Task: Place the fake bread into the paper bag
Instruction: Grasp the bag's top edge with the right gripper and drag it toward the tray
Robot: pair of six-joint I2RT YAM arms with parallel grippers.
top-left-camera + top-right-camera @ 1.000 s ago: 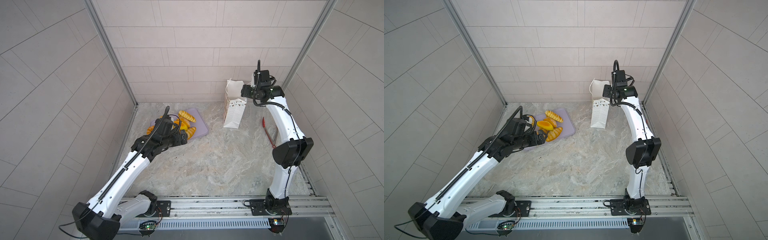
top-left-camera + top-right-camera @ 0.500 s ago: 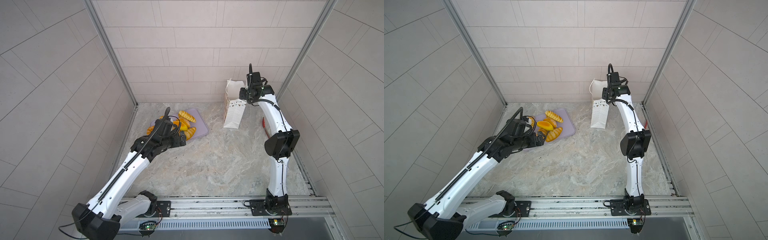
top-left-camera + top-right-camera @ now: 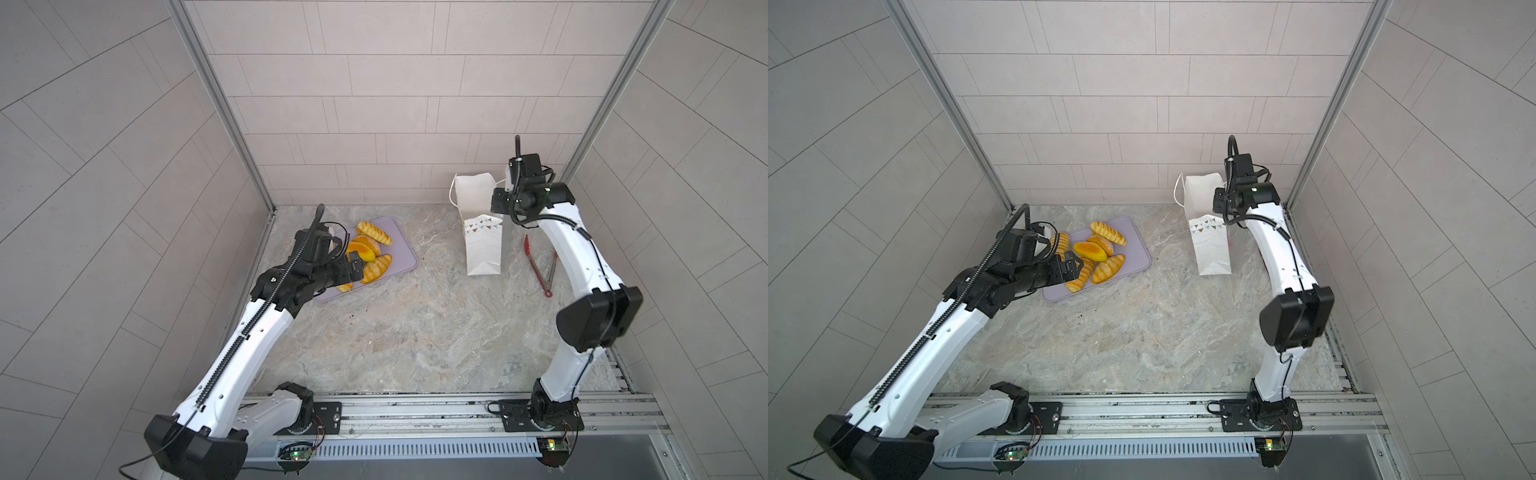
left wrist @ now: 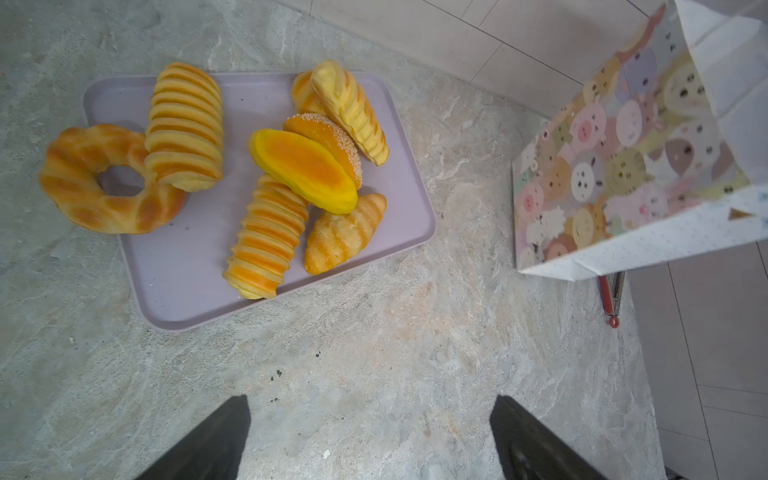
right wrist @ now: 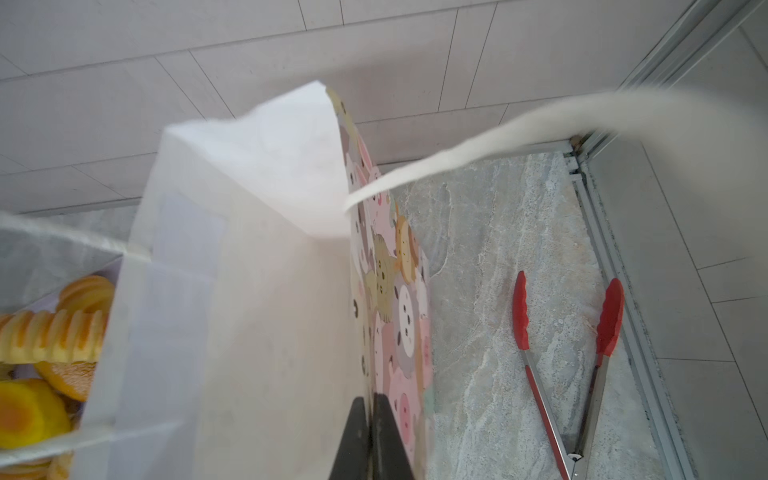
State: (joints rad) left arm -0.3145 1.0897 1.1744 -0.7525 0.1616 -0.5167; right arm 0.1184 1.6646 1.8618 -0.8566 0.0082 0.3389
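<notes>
My right hand [image 5: 370,434] is pinched shut on one wall of the paper bag [image 3: 482,249] near its open rim. The bag stands upright on the surface [image 3: 415,332] close to the back wall, with red-tipped tongs [image 5: 520,311] lying just beside it. My left hand [image 4: 370,405] hangs over the lilac tray [image 4: 178,291] with its jaws spread wide and nothing between them (the fake bread [image 4: 266,237] lies piled on that tray, well apart from the bag, the ring-shaped piece [image 4: 83,166] overhanging one edge).
</notes>
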